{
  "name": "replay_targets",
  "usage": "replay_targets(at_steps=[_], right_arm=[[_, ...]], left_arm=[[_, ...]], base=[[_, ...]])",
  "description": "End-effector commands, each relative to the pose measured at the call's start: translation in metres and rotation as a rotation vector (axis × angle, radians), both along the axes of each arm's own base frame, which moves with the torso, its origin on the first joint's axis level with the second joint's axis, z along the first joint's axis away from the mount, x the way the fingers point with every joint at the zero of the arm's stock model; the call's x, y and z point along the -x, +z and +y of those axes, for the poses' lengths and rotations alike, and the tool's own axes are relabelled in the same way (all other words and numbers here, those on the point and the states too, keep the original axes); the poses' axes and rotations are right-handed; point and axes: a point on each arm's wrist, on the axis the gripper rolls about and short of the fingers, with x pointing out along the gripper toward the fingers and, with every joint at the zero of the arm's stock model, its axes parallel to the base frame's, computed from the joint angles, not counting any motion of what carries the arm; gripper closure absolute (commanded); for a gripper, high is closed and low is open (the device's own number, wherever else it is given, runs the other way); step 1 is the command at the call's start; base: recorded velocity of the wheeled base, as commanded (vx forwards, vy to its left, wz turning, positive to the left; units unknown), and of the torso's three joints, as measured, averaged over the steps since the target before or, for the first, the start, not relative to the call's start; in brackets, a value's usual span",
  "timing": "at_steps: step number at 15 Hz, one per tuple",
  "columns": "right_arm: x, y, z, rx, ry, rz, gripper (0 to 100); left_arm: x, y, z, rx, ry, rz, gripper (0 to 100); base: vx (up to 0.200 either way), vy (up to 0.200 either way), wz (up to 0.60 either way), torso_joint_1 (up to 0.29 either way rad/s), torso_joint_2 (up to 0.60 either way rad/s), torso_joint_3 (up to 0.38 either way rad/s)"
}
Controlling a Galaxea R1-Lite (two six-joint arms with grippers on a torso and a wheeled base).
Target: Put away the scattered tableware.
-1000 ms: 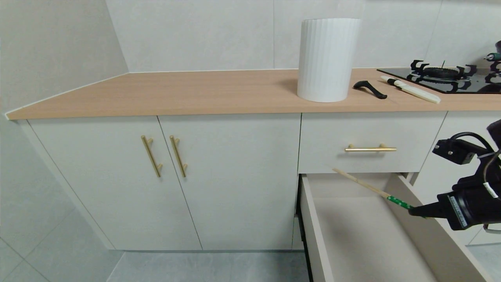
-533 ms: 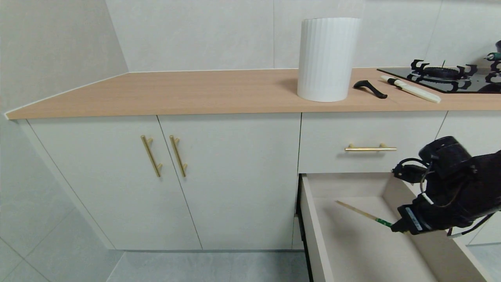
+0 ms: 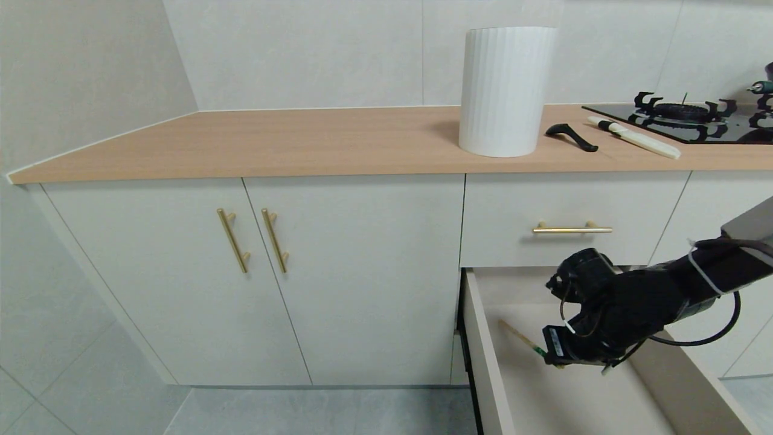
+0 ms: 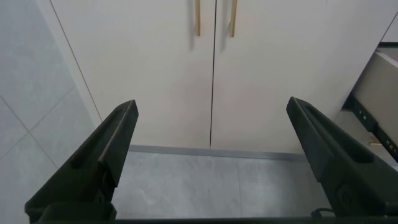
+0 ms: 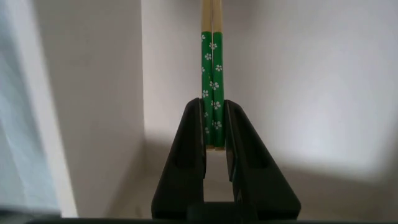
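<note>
Two chopsticks [image 3: 520, 338], clamped in the right gripper [image 3: 552, 354], point toward the drawer's [image 3: 483, 350] left wall, tips low; left gripper [image 4: 210, 106] spread apart.

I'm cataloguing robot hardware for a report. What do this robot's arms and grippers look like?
The right arm is matte black, with a looping black cable, white ties and a white label. The right gripper and left gripper have black fingers tapering to the tips.

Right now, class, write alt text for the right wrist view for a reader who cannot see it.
The right pincer is shut on a pair of chopsticks with green flowered ends, held inside the pale open drawer.
</note>
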Motion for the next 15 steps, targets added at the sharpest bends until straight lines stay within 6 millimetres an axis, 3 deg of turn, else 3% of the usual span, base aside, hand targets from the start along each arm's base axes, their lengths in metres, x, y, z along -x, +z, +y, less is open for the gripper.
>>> replay_targets(at_steps=[1, 2, 5, 10, 11, 15], right_arm=[[-0.002, -0.028, 0.006, 0.042, 0.006, 0.069, 100], [-0.002, -0.029, 0.006, 0.045, 0.006, 0.072, 100], [-0.007, -0.058, 0.018, 0.11, 0.01, 0.072, 100], [-0.007, -0.059, 0.018, 0.109, 0.006, 0.07, 100], [-0.007, -0.059, 0.018, 0.109, 0.006, 0.069, 0], [-0.007, -0.057, 0.018, 0.108, 0.006, 0.066, 0]], left_arm=[[0.0, 0.0, 0.0, 0.001, 0.0, -0.001, 0], [0.0, 0.0, 0.0, 0.001, 0.0, -0.001, 0], [0.0, 0.0, 0.0, 0.001, 0.0, -0.001, 0], [0.0, 0.0, 0.0, 0.001, 0.0, 0.0, 0], [0.0, 0.0, 0.0, 0.001, 0.0, -0.001, 0], [0.0, 0.0, 0.0, 0.001, 0.0, 0.0, 0]], base=[[0.0, 0.0, 0.0, 0.0, 0.0, 0.0], [0.0, 0.0, 0.0, 0.0, 0.0, 0.0], [0.0, 0.0, 0.0, 0.0, 0.0, 0.0], [0.0, 0.0, 0.0, 0.0, 0.0, 0.0], [0.0, 0.0, 0.0, 0.0, 0.0, 0.0], [0.0, 0.0, 0.0, 0.0, 0.0, 0.0]])
